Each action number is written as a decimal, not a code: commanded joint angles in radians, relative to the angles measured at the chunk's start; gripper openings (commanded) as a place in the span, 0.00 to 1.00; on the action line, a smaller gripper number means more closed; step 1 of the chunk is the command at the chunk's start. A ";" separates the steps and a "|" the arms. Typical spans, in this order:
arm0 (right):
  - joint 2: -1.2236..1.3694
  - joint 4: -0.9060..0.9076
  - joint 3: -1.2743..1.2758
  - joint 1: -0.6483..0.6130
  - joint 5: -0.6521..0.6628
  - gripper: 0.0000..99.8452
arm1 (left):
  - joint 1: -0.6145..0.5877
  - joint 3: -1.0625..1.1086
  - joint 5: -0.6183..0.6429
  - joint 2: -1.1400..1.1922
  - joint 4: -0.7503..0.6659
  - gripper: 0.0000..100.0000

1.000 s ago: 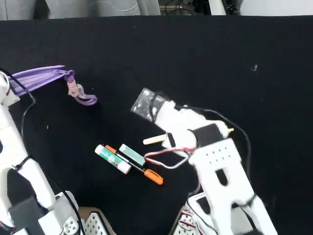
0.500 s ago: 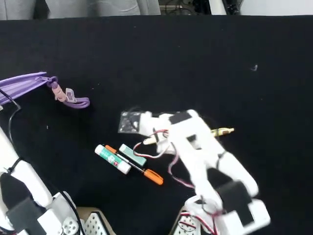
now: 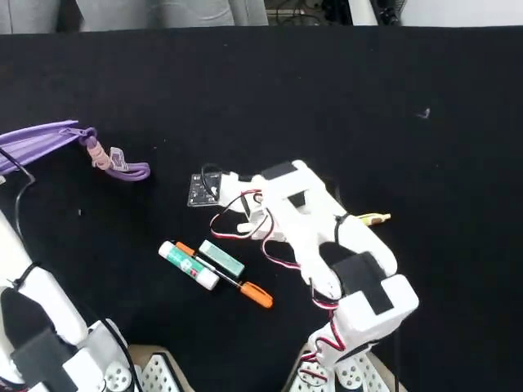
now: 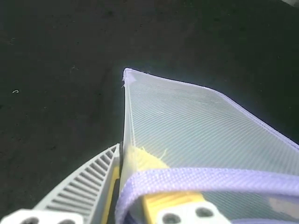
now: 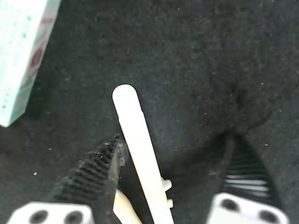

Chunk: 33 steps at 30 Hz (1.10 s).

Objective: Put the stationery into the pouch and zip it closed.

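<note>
So, high view first: the black tabletop has the purple pouch way over at the left edge, lifted a bit, with its pull strap trailing off to the right. The left arm comes up along that near-left side. The right arm is bent low over the middle. Just left of it, towards the near edge, there's a little cluster: a glue stick, a green eraser and an orange pen, all touching or pretty much side by side. A yellowish tip pokes out on the arm's right, can't tell what it belongs to.

Left wrist view: the left end effector is clamped on the pouch's purple-trimmed edge, mesh side hanging above the tabletop.

Right wrist view: the right end effector is spread wide, low over the tabletop. A white pen lies between the jaws, right up against one finger and well apart from the other. The eraser sits just beyond.
</note>
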 commanded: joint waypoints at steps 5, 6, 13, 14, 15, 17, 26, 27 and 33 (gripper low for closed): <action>-0.047 0.028 -0.061 0.029 0.003 0.03 | 0.039 -0.059 -0.009 -0.005 -0.021 0.03; -0.053 0.028 -0.061 0.029 -0.011 0.04 | 0.058 -0.059 -0.011 -0.005 -0.018 0.03; -0.134 0.028 -0.065 0.058 -0.064 0.01 | 0.163 -0.059 -0.011 -0.005 -0.015 0.03; -0.156 0.028 -0.065 0.071 -0.064 0.01 | 0.176 -0.059 -0.011 -0.005 -0.014 0.03; -0.179 0.028 -0.065 0.081 -0.069 0.01 | 0.189 -0.061 -0.011 -0.005 -0.006 0.03; -0.225 0.025 -0.065 0.101 -0.109 0.01 | 0.228 -0.074 -0.011 -0.006 0.029 0.03; -0.499 -0.048 -0.071 0.178 -0.259 0.01 | 0.484 -0.209 -0.006 -0.006 0.250 0.03; -0.532 -0.063 -0.071 0.184 -0.281 0.01 | 0.521 -0.213 -0.005 -0.006 0.269 0.03; -0.719 -0.158 -0.067 0.181 -0.431 0.01 | 0.696 -0.223 -0.002 -0.006 0.338 0.03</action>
